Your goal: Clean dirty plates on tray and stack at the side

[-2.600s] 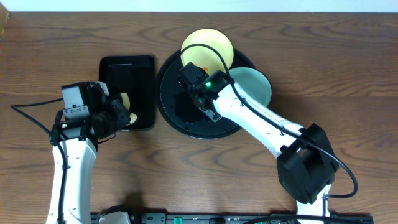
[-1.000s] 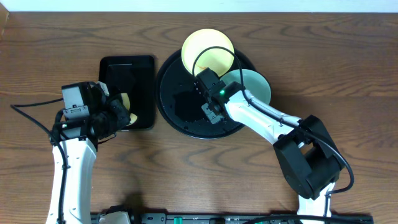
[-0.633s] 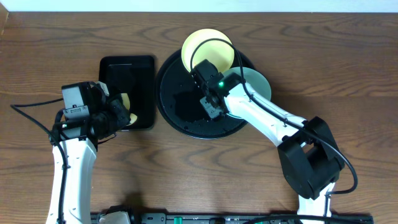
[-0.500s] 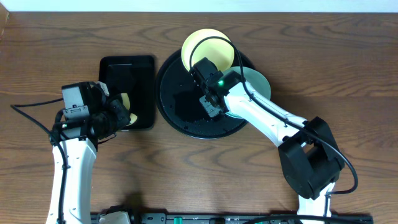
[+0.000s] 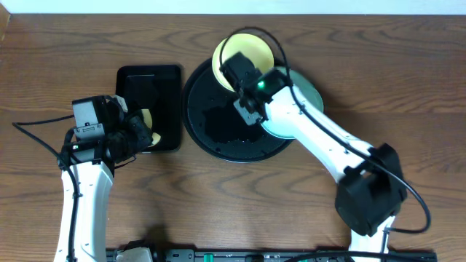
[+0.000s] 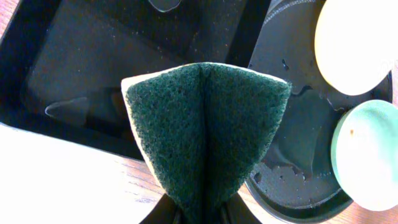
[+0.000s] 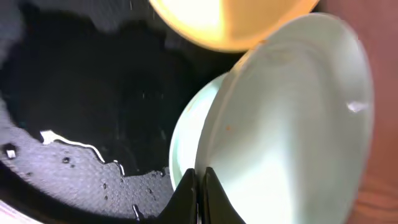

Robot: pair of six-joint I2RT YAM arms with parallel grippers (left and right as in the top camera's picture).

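Note:
The round black tray holds a pale yellow plate at its far rim and two mint-green plates at its right side. My right gripper is shut on the left rim of the upper mint plate, which is tipped up over the lower mint plate; its fingertips pinch the edge. The yellow plate lies just beyond. My left gripper is shut on a folded green sponge beside the tray.
A smaller rectangular black tray lies left of the round one, under the sponge. Water beads and puddles lie on the round tray's floor. Bare wooden table surrounds both trays.
My right gripper has moved away from the tray's middle toward the yellow plate, still on the mint plate's rim, which now tips up. The left arm and sponge have not moved.

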